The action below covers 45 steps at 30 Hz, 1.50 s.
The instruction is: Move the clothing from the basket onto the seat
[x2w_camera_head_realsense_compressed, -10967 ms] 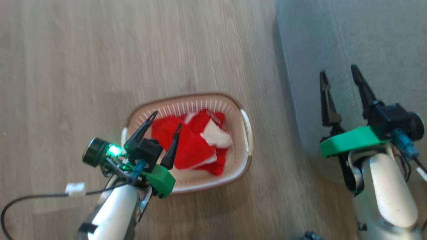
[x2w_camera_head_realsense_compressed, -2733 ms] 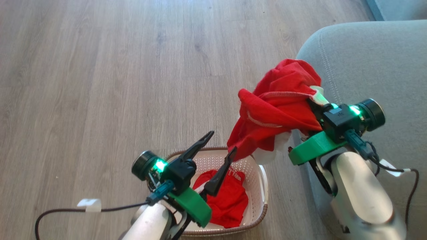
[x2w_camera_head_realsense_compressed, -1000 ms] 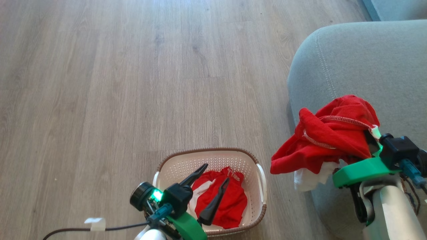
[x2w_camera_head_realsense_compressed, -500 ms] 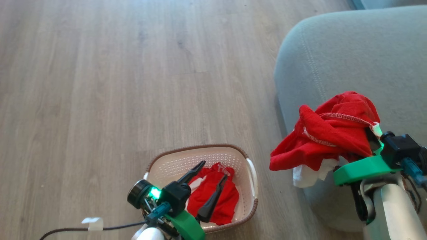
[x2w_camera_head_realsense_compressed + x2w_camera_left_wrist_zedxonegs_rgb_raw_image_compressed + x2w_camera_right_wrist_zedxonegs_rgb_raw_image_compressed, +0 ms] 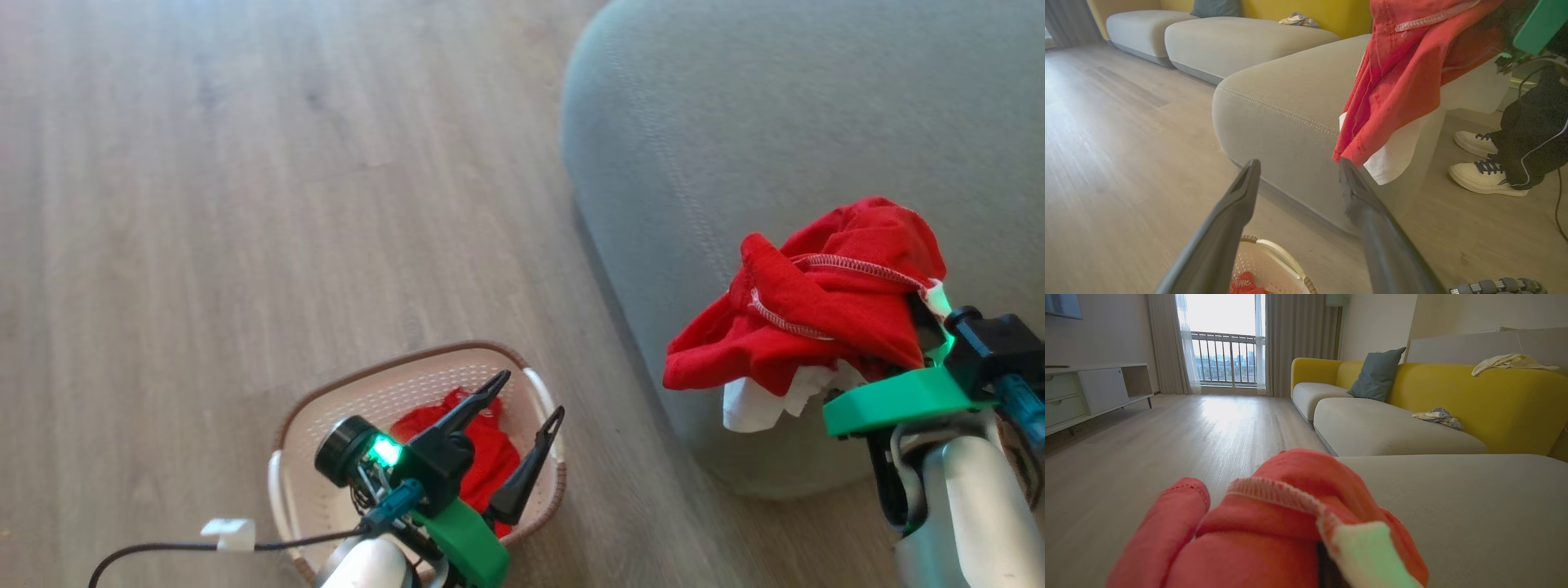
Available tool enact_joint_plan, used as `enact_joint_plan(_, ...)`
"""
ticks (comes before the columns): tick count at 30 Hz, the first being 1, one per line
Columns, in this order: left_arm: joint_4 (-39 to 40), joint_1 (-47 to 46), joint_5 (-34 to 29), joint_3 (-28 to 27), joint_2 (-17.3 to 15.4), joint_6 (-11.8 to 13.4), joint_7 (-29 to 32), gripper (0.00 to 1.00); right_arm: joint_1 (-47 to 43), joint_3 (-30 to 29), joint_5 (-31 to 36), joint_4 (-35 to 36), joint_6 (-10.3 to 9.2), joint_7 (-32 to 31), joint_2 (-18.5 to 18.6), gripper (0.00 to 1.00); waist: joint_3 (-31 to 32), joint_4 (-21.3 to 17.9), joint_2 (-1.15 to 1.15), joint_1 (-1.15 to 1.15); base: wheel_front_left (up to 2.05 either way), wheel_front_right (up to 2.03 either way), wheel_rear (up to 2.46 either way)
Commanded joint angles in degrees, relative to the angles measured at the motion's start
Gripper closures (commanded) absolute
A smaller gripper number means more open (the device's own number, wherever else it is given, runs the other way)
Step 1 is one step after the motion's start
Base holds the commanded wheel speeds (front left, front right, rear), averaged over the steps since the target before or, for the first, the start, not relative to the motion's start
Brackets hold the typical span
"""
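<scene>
One piece of the clothing (image 5: pixel 816 302), red with a white panel, drapes over my right gripper, shut on it with the fingers buried in the cloth; only its black body (image 5: pixel 984 347) shows. It hangs at the near corner of the grey-green seat (image 5: pixel 775 122), its white part dangling down the seat's side (image 5: pixel 1392 155). More red clothing (image 5: pixel 482 457) lies in the cream basket (image 5: pixel 326 408) on the floor. My left gripper (image 5: pixel 532 394) stands open over the basket's right rim, holding nothing; its fingers (image 5: pixel 1249 175) point toward the seat (image 5: pixel 1282 102).
A person's pale shoes (image 5: pixel 1486 175) and dark trouser leg (image 5: pixel 1535 134) stand by the seat's end. Farther off are more seat sections with a yellow back (image 5: pixel 1453 396), a grey cushion (image 5: pixel 1378 373) and a white cabinet (image 5: pixel 1094 392). Wood floor (image 5: pixel 245 204) spreads left.
The head camera has swung, so the basket now sits further left and the seat looms larger. My right gripper keeps the garment at the seat's corner; the left stays open over the basket.
</scene>
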<state>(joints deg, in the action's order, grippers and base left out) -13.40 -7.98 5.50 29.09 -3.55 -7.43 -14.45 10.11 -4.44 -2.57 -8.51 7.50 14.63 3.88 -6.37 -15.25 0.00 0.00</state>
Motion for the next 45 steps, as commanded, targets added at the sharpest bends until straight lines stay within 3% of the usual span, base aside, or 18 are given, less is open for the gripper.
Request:
enact_joint_plan(1,2.23,-2.14,-0.31,-1.54,-0.13,-0.05,-0.55,0.0,2.36,1.26,0.32,2.37,-0.01,0.37,0.13,1.0,-1.01,-3.11,0.0,0.0,0.0,0.0,0.0)
enact_joint_plan(10,2.74,-2.42,-0.38,-1.3,-0.21,-0.05,-0.55,0.0,2.03,0.35,-0.31,3.34,-0.01,0.37,-0.42,1.0,-1.81,-10.03,0.0,0.0,0.0,0.0,0.0)
enact_joint_plan(19,3.51,-2.47,-0.55,-0.65,0.12,-0.05,-0.55,0.0,1.4,-0.02,-0.81,3.92,-0.01,0.37,-0.84,1.0,-2.26,-13.16,0.0,0.0,0.0,0.0,0.0)
enact_joint_plan(33,4.06,-3.12,-0.97,0.41,0.39,-0.05,-0.55,0.0,2.38,-2.91,0.42,4.62,-0.01,0.37,-0.99,1.0,-3.21,-11.26,0.0,0.0,0.0,0.0,0.0)
enact_joint_plan(39,5.16,-4.22,-1.33,0.87,-0.33,-0.05,-0.55,0.0,8.42,-7.13,2.14,6.34,-0.01,0.37,-0.83,1.0,-6.56,-10.28,0.0,0.0,0.0,0.0,0.0)
enact_joint_plan(45,5.8,-6.7,-1.92,2.65,-3.17,-0.05,-0.55,0.0,17.88,-9.83,1.37,6.13,-0.01,0.37,1.91,1.0,-12.47,-9.52,0.0,0.0,0.0,0.0,0.0)
